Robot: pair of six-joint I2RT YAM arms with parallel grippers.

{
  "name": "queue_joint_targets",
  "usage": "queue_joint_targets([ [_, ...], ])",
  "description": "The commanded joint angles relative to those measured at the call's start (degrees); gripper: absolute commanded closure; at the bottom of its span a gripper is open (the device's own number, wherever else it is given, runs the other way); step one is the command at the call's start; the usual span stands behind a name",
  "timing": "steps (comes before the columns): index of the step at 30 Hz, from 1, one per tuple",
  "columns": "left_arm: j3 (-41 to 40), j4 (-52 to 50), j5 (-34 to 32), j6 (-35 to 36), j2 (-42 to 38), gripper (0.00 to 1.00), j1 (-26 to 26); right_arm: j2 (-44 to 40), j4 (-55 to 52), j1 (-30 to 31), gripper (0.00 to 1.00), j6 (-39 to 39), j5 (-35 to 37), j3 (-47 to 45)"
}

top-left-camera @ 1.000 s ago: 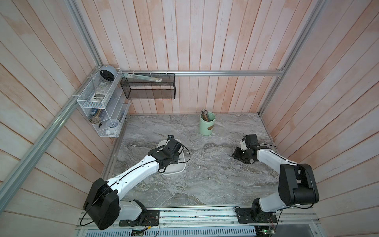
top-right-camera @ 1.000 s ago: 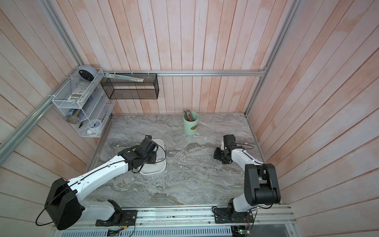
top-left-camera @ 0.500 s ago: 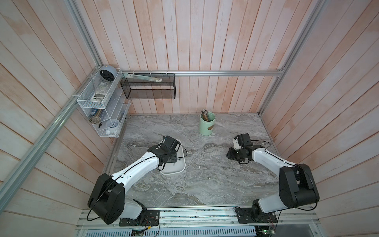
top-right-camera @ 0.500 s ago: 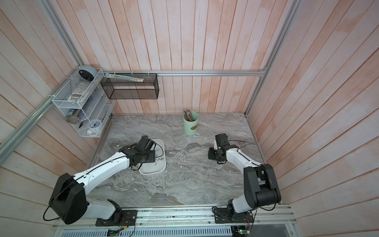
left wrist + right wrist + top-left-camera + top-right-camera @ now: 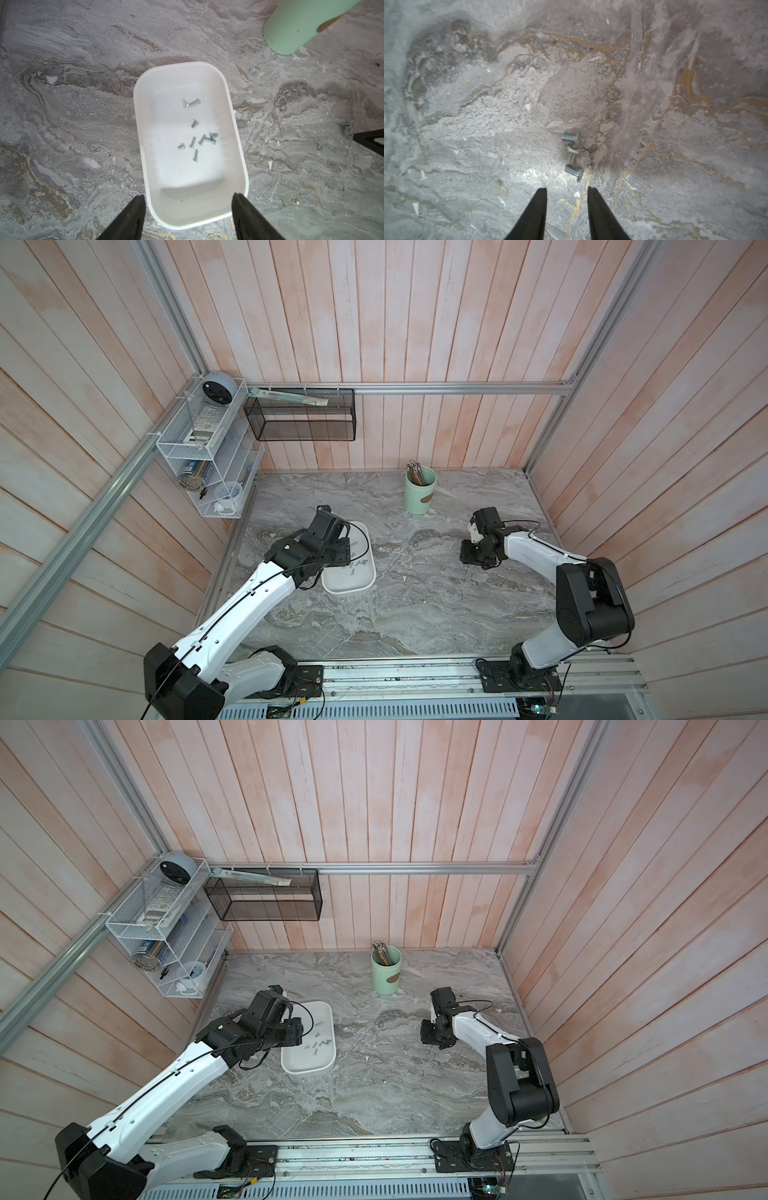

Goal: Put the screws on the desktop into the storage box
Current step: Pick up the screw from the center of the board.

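White arm links (image 5: 536, 549), black joints (image 5: 590, 605), black bases (image 5: 505, 680), thin black cables (image 5: 222, 620).

Pink plank walls (image 5: 415, 323), aluminium rail (image 5: 457, 388); black mesh basket (image 5: 299, 423) and white wire shelf (image 5: 195, 439) hang over the far-left corner of the worktop (image 5: 415, 614).

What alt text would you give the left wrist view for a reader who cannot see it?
About nine silvery metal screws lie inside a shallow white plastic storage box on a grey marble-patterned desktop. The left pincer stands open above one short end; a pale green cylindrical cup stands nearby.
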Motion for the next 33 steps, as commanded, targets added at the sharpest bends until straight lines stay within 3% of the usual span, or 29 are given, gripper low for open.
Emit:
queue_joint_targets([
  [1, -1.6, -2.5, -0.6, 1.4, -1.9, 0.29, 0.2, 2.2, -2.4, 0.5, 0.61, 0.3, 3.0, 1.8],
  [13, -2.1, -2.7, -1.2, 1.6, -1.5, 0.28, 0.2, 7.8, -4.5, 2.5, 0.61, 0.6, 6.5, 4.8],
  [23, -2.3, -2.8, -1.5, 1.3, -1.3, 0.28, 0.2, 11.1, -6.5, 3.2, 0.74, 0.4, 6.5, 7.2],
  [33, -2.2, -3.0, -1.7, 1.4, -0.6, 0.28, 0.2, 10.6, -7.9, 3.4, 0.74, 1.1, 6.4, 7.4],
])
